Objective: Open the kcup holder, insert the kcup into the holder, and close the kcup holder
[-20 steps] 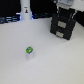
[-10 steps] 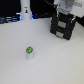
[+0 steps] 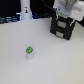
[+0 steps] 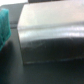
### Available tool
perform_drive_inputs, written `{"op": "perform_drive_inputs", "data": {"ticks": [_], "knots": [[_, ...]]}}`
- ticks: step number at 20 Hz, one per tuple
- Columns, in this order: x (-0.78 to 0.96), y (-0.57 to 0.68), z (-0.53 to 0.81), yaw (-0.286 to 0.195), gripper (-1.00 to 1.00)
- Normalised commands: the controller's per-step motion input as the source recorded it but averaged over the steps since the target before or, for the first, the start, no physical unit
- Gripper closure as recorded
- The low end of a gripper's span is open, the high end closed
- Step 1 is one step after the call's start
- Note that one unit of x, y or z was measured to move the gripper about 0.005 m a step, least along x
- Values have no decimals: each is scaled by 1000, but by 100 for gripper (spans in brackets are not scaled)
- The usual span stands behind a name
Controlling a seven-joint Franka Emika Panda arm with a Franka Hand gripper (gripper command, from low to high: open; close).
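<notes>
In the exterior view, the kcup (image 3: 29, 50) sits alone on the white worktop (image 3: 50, 65). At two o'clock from it stands the black kcup holder (image 3: 64, 28), with the arm over it. The cup looks light; pinch its sides.

The wrist view is blurry, maybe showing the holder's top. I cannot tell if the tool is clenched.

Bench (image 3: 20, 70): smooth, matt, pale surface, no grain or weave visible. Kcup holder (image 3: 64, 28): black, plastic-looking, mostly matt with faint sheen on the drawer fronts. Kcup (image 3: 29, 50): whitish plastic-looking body, bright green top, slightly glossy. White cylinder (image 3: 25, 9): smooth, glossy shell. Wrist view: blurred grey block (image 4: 52, 32), brushed metallic sheen; material uncertain.
</notes>
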Motion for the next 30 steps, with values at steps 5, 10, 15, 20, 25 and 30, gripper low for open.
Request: {"op": "perform_drive_inputs", "data": {"ticks": [5,10,15,20,25,30], "knots": [[5,-9,-13,1,100],[180,-79,8,-5,100],[460,-166,106,-31,100],[815,-336,222,-44,100],[588,-192,104,-22,100],[529,-170,80,-30,100]]}}
